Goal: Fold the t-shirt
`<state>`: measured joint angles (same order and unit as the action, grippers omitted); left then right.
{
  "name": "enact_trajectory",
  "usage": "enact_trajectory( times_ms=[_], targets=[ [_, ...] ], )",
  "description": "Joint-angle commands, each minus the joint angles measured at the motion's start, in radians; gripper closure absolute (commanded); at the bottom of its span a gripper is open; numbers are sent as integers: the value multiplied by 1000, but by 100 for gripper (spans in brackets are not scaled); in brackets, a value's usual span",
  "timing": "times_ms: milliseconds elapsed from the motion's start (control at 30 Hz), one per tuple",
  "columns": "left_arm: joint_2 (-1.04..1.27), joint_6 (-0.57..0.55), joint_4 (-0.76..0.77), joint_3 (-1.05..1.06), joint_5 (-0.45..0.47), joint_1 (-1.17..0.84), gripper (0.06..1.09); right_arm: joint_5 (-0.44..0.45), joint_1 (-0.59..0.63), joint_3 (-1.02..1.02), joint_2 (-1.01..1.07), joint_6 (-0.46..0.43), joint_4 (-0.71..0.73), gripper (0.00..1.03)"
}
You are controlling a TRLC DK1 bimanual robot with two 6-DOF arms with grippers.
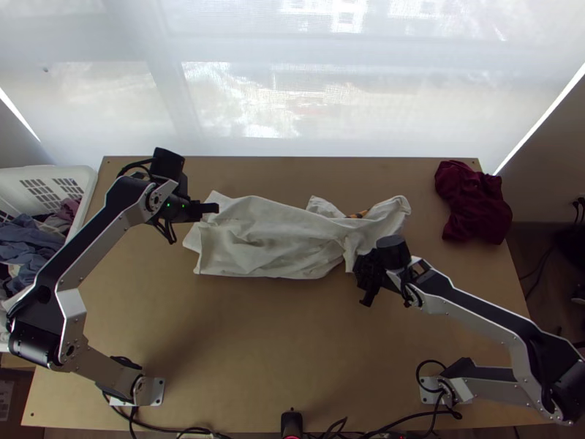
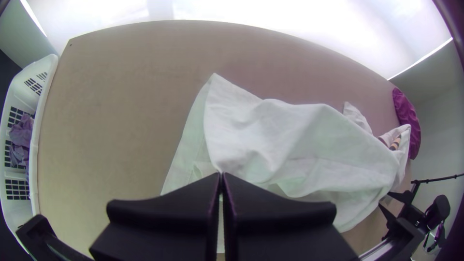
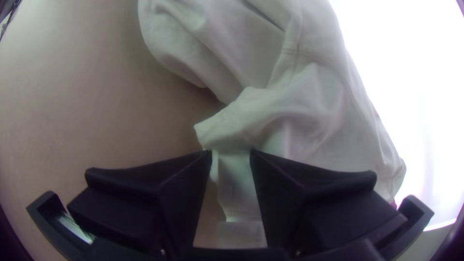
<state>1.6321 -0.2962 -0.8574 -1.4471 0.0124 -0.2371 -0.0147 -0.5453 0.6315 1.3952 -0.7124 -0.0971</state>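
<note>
The left arm (image 1: 75, 304) and the right arm (image 1: 521, 366) had silver links (image 1: 468, 316), black covers (image 1: 77, 252) and small round screws (image 3: 163, 252). Black cables (image 1: 419, 370) made loops, and tiny green lights (image 1: 169, 206) were shining near the left wrist (image 1: 175, 214).

Bright daylight comes through the pale blind (image 1: 110, 95) beyond the table (image 1: 270, 351), glaring to near white in the right wrist view. Soft, faint shadows lie on the table. The table's far edge bows in the left wrist view, and both wrist views have dark corners
</note>
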Motion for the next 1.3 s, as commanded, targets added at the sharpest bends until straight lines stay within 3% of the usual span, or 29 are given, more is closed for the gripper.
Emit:
enact_trajectory(
  times_ms=[0, 133, 300, 500, 600, 900, 1267],
  targets=[
    [-2, 0, 1, 2, 3, 1, 105, 7, 10, 11, 21, -16, 11, 82],
    [-3, 0, 1, 2, 6, 4, 105, 5, 25, 23, 21, -18, 7, 100],
    [-5, 0, 1, 2, 8, 7, 105, 5, 41, 30, 1, -15, -23, 100],
    [-5, -3, 3, 8, 8, 9, 105, 5, -5, 11, -84, 57, -53, 63],
    [-6, -4, 11, 19, 8, 9, 105, 39, -53, 8, -91, 90, -61, 51],
    [-18, -3, 12, 36, 12, 22, 105, 61, -151, 63, 14, 159, -49, 46],
    [-25, 5, 15, 45, 12, 44, 105, 99, -104, 96, 136, 156, -27, 40]
  ],
)
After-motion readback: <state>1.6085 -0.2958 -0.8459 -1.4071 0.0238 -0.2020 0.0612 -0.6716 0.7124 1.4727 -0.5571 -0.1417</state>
